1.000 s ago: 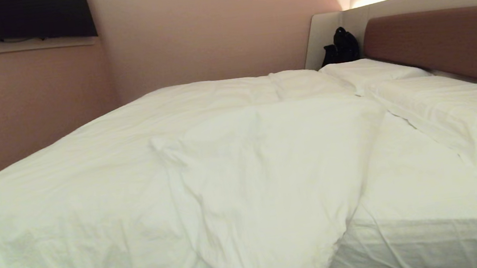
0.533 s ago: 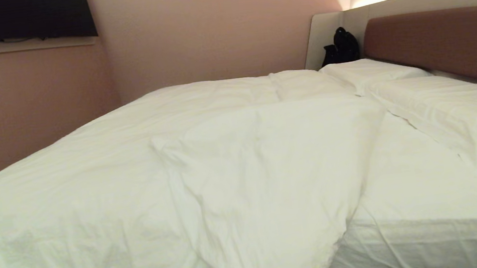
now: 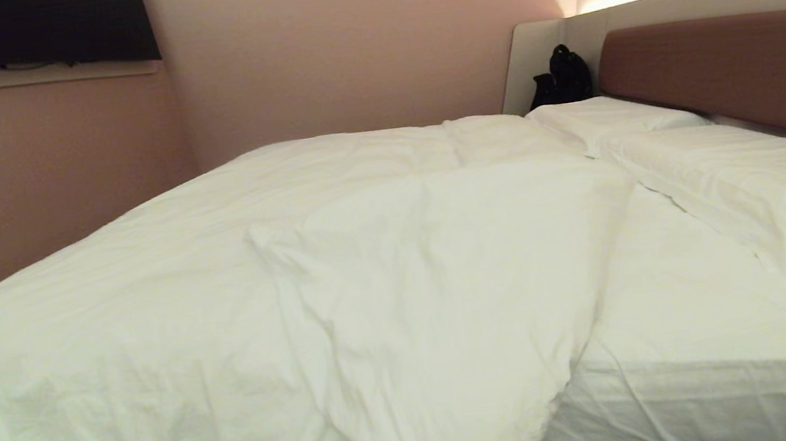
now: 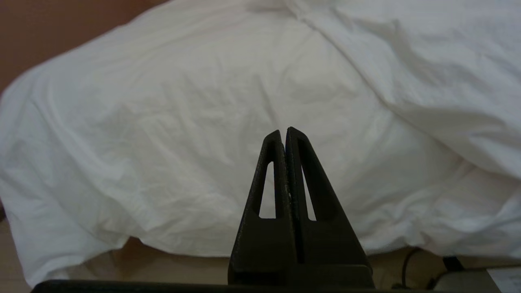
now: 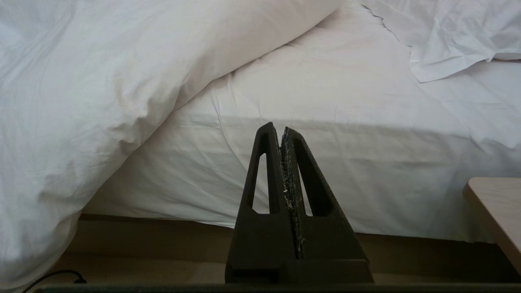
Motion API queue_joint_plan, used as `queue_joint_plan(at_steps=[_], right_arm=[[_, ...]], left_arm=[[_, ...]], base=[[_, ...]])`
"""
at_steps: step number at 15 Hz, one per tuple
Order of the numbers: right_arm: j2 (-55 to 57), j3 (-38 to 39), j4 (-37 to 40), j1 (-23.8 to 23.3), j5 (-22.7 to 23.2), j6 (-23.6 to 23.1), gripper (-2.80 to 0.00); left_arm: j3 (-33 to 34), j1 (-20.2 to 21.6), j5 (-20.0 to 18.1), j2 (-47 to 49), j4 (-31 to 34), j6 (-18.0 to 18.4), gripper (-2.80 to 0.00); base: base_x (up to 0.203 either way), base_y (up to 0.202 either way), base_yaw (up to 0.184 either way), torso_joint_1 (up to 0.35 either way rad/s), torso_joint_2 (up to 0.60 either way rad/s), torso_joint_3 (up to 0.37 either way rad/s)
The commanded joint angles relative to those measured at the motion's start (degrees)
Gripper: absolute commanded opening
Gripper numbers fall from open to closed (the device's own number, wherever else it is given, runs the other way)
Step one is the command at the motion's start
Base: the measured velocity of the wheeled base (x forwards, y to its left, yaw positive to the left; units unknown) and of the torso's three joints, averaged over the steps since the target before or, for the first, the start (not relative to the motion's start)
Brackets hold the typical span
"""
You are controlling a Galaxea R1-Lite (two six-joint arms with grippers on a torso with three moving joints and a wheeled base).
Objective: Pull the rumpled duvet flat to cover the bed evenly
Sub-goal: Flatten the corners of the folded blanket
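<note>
Pinkish walls box in the bed [image 3: 714, 376], which fills nearly the whole head view, with a brown headboard [image 3: 739, 77] along its right end and a glowing light strip above that. On it the duvet [image 3: 238, 290] is bunched over the left and middle, and one thick fold [image 3: 447, 303] spills over the near edge and gets cut off by the bottom of the picture, so you can't see where it ends. That leaves bare sheet [image 3: 682, 291] on the right, next to two pillows [image 3: 744, 188] by the headboard. Some black thing [image 3: 561, 75] sits in the far corner, too dark to make out, and a dark screen [image 3: 45, 27] is chopped off at the top left. Neither arm shows up from the head. From the wrist cams, the left gripper [image 4: 283, 132] has its fingers pressed together on nothing, hanging just off the duvet's drooping side. Same deal for the right gripper [image 5: 276, 128], clamped tight and empty, pointed at the mattress side beside the hanging fold, with a wood corner [image 5: 494, 203] poking in, mostly out of frame.
</note>
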Motion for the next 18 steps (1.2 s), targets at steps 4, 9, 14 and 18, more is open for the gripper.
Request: queue_joint_plan(at_steps=[4, 9, 14, 18], right_arm=[[0.0, 0.0, 0.0, 0.0, 0.0, 0.0, -2.8], [0.0, 0.0, 0.0, 0.0, 0.0, 0.0, -2.8], [0.0, 0.0, 0.0, 0.0, 0.0, 0.0, -2.8], [0.0, 0.0, 0.0, 0.0, 0.0, 0.0, -2.8]], left_arm=[[-0.1, 0.0, 0.3, -0.1, 0.9, -3.1, -2.8], [-0.1, 0.0, 1.1, -0.1, 0.9, -6.2, -2.8], [-0.1, 0.0, 1.1, -0.1, 0.9, -6.2, -2.8], [-0.1, 0.0, 1.1, -0.1, 0.9, -6.2, -2.8]], base=[[0.0, 0.0, 0.0, 0.0, 0.0, 0.0], [0.0, 0.0, 0.0, 0.0, 0.0, 0.0], [0.0, 0.0, 0.0, 0.0, 0.0, 0.0], [0.0, 0.0, 0.0, 0.0, 0.0, 0.0]])
